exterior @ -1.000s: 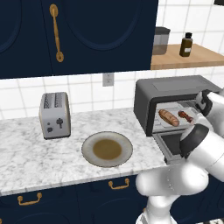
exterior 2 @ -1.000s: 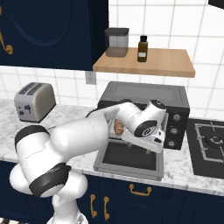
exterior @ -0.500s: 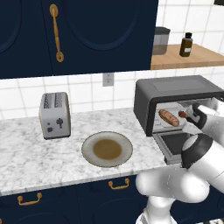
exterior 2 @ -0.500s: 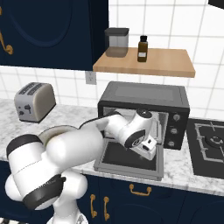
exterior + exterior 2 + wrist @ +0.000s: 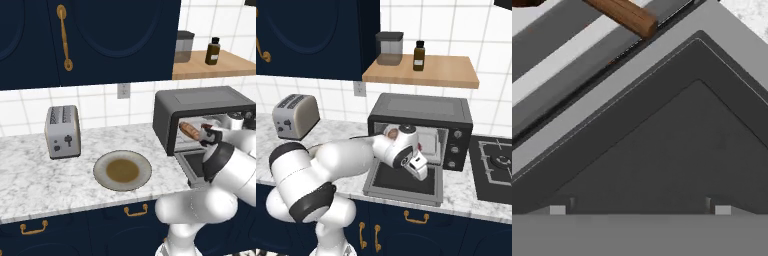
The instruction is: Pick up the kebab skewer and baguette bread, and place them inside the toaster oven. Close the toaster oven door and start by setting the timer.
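The toaster oven (image 5: 200, 100) (image 5: 421, 107) stands at the right of the counter with its door (image 5: 401, 192) (image 5: 189, 164) dropped flat. The tan baguette bread (image 5: 189, 131) lies on the rack inside. In the hand view the kebab skewer's wooden stick (image 5: 624, 16) lies on the rack just past the door hinge, with a dark chunk at the top left corner. My gripper (image 5: 418, 167) (image 5: 639, 210) hovers over the door's glass panel (image 5: 697, 140). It is open, its fingertips (image 5: 558, 210) far apart and nothing between them.
A round plate (image 5: 122, 170) with a brown centre lies mid-counter, and a silver two-slot toaster (image 5: 62, 131) (image 5: 293, 115) stands to the left. A shelf (image 5: 421, 70) with a jar and a bottle hangs above the oven. The oven's knobs (image 5: 456, 147) face front, beside a hob (image 5: 496, 160).
My hand has drawn back out of the oven's mouth and sunk a little toward the open door. The gripper stays open; the baguette bread has shifted a little deeper into the oven.
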### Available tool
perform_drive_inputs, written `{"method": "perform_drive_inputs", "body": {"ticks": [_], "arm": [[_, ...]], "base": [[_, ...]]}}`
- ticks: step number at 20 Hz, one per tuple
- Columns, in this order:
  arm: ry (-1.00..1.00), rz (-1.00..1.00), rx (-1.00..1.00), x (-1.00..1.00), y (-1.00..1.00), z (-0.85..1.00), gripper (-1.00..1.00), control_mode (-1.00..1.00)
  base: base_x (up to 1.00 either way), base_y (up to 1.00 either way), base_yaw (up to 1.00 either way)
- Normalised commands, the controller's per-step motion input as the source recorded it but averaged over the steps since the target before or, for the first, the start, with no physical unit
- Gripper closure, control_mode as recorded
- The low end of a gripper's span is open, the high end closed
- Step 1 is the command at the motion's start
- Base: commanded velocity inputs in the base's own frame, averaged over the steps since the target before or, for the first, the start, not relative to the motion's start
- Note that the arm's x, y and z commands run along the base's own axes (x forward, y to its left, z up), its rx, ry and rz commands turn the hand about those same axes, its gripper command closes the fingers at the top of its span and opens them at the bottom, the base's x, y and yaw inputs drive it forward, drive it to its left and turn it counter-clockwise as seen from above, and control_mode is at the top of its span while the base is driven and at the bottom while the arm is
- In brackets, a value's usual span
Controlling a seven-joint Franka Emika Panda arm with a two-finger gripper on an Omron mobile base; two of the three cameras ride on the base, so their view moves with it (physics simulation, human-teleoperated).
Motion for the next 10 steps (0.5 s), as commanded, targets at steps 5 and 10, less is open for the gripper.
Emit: {"method": "perform_drive_inputs", "body": {"ticks": [5, 10], "arm": [[0.0, -0.16, 0.0, 0.45, -0.01, 0.0, -1.0, -1.0], [-0.03, -0.11, 0.0, 0.51, 0.0, 0.06, -1.0, -1.0]], "base": [[0.0, 0.0, 0.0], [0.0, 0.0, 0.0]]}}
